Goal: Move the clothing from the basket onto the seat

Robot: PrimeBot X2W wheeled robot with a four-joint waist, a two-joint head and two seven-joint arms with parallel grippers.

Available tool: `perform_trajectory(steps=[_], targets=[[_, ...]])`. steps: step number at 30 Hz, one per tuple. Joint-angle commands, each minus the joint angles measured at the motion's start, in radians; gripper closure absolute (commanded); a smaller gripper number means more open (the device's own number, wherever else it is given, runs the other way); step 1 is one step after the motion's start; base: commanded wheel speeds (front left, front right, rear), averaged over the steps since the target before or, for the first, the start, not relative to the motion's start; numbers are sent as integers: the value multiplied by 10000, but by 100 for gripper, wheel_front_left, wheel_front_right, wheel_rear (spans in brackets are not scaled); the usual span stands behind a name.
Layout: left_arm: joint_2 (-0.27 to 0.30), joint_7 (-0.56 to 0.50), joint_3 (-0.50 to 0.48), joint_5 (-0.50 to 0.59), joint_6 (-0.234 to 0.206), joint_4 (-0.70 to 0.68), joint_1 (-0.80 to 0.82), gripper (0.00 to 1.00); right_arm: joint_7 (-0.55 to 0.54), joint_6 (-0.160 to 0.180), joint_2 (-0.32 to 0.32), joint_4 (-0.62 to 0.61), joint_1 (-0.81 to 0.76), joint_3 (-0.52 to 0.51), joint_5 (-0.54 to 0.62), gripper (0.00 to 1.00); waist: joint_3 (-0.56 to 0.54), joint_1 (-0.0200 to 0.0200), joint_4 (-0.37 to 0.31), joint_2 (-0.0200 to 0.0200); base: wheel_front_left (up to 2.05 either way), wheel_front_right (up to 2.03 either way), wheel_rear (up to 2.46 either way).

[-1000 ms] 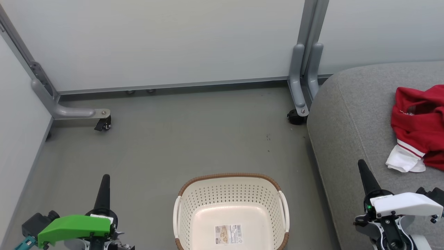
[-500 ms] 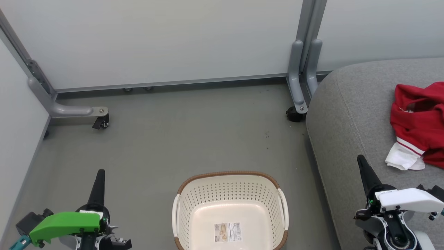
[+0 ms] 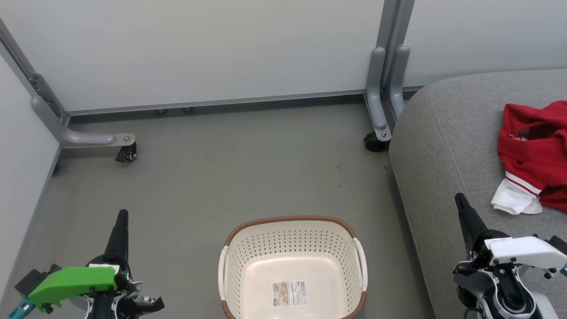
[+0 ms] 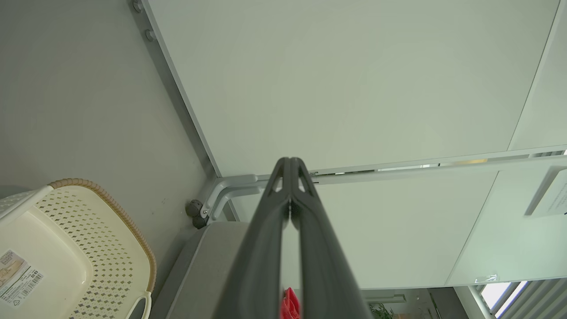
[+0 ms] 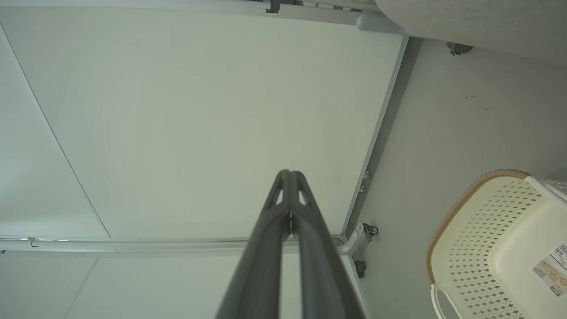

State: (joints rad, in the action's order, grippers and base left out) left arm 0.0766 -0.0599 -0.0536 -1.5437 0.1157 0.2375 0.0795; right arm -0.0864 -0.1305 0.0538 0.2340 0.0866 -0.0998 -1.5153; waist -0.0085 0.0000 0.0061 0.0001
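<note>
The laundry basket (image 3: 290, 219) stands on the grey floor (image 3: 221, 177) near the seat's (image 3: 443, 155) left edge, with just a paper label (image 3: 290, 293) on its bottom. The red clothing (image 3: 536, 146) lies crumpled on the seat, well in from that edge, a white cuff (image 3: 514, 201) nearest. A partition foot's castor (image 3: 375, 142) stands at the seat's far left corner. Left jaws are clenched empty above the floor left of the basket. Right jaws, also clenched empty, hang over the seat's left edge, between basket and clothing.

One basket (image 3: 290, 219), one label (image 3: 290, 293), one seat (image 3: 434, 146), one clothing heap (image 3: 531, 150), two casters (image 3: 126, 153) (image 3: 374, 142)
</note>
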Motion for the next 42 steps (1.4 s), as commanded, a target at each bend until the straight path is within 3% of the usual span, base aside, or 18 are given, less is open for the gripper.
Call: perform_trajectory(steps=[1,14,42], targets=[[19,-37,-58,-182,91,25,223,100,-49,-4,24,26,125,-41,-203,100,12,0,-6,-1,0,0,0],[-14,-294,-307,-1037,197,74,361,100,-297,-4,3,132,269,-124,-1062,100,115,0,-60,-1,0,0,0],[-95,-370,-387,-868,188,79,351,100,-289,-4,-11,124,262,-137,-992,100,116,0,-60,-1,0,0,0]])
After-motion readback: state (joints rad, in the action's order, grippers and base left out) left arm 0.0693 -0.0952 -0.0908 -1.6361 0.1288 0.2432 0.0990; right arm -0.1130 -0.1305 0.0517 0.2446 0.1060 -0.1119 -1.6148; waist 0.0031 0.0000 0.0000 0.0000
